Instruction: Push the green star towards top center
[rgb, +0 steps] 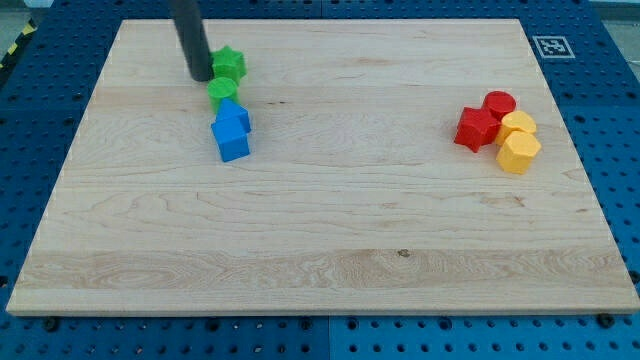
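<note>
The green star (230, 65) lies at the upper left of the wooden board (320, 230). My tip (200, 77) sits just left of the star, touching or nearly touching its left side. A green round block (222, 92) lies right below the star, just right of my tip. Below that, two blue blocks touch each other: a blue block (237, 112) and a blue cube-like block (231, 138).
At the view's right is a tight cluster: a red star (475, 128), a red round block (499, 104), a yellow round block (519, 124) and a yellow hexagonal block (518, 151). A marker tag (553, 46) is beyond the board's top right corner.
</note>
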